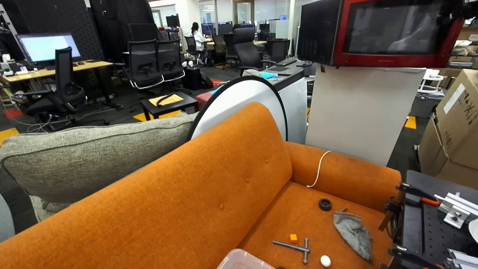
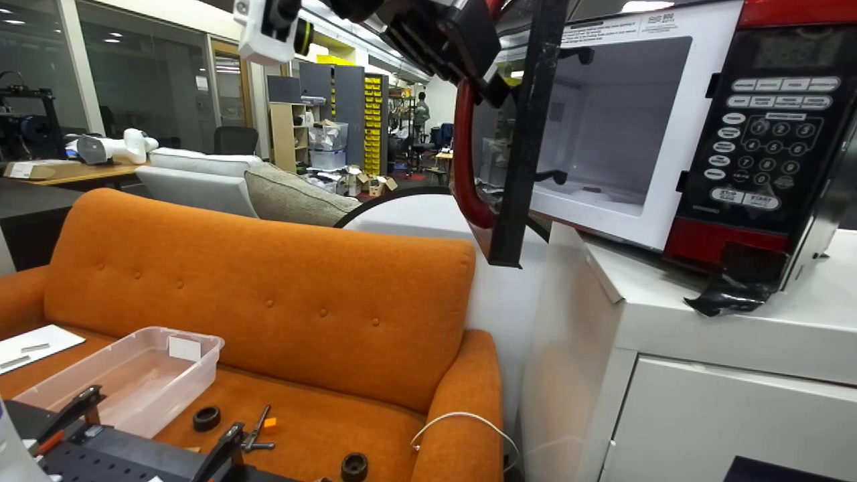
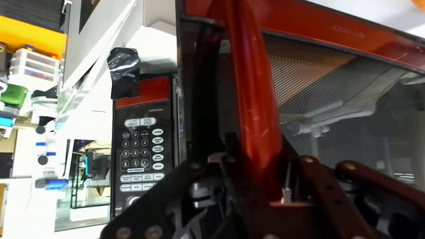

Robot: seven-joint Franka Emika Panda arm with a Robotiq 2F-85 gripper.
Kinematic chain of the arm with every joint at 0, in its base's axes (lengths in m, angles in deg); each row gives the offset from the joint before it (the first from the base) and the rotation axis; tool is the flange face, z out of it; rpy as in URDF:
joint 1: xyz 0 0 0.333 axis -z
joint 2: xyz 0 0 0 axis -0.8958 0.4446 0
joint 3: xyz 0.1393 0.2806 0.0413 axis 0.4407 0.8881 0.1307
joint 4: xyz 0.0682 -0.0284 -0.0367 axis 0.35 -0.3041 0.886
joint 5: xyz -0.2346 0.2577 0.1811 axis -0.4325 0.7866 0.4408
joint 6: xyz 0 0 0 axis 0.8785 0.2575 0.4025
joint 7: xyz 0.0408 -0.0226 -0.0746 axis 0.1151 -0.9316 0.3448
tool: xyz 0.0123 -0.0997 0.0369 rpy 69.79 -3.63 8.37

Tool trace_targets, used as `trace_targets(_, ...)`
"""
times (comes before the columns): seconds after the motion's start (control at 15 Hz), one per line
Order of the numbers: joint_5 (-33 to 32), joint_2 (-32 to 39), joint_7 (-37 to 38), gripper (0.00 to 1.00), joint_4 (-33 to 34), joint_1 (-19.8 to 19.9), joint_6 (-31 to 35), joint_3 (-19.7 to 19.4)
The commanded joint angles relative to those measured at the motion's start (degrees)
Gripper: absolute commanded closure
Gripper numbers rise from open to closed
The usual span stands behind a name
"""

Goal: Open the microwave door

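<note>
The microwave point(image 2: 756, 144) sits on a white cabinet, with its control panel and pale inside showing. The microwave door point(image 2: 525, 161) stands swung out from the front in an exterior view. In an exterior view the door point(image 1: 392, 30) shows its red frame and dark window. In the wrist view the door point(image 3: 318, 103) fills the right side, and its curved red handle point(image 3: 254, 86) runs down between my fingers. My gripper point(image 3: 259, 147) is shut around the handle, one finger on each side. It also shows at the handle point(image 2: 492, 90) in an exterior view; the fingertips are partly hidden.
The white cabinet point(image 2: 730, 388) stands under the microwave. An orange sofa point(image 2: 268, 268) lies beside it, with a clear plastic bin point(image 2: 127, 381) and small items on the seat. A round white panel point(image 1: 246, 97) leans behind the sofa. Cardboard boxes point(image 1: 457, 127) stand at the right.
</note>
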Motion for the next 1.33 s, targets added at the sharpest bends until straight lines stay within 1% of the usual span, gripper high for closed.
trace_targets(0.0,-2.2,-6.1,-3.6,0.45,0.1,-3.4,-5.7,-3.9)
trace_targets(0.07,-2.6,-7.3,-3.9,0.44,0.2,-3.7,-6.4,-4.3)
trace_targets(0.2,-3.3,-9.3,-4.0,0.32,0.3,-3.9,-7.3,-4.9)
trace_targets(0.4,-4.4,-11.2,-3.9,0.1,0.3,-3.6,-8.4,-5.6)
trace_targets(0.53,-4.8,-11.5,-3.8,0.01,0.3,-3.4,-8.5,-6.1)
trace_targets(0.8,-4.7,-11.4,-2.4,0.0,0.4,-2.8,-8.1,-6.0)
trace_targets(1.27,-4.6,-11.1,-2.3,0.0,0.3,-3.1,-7.5,-6.0)
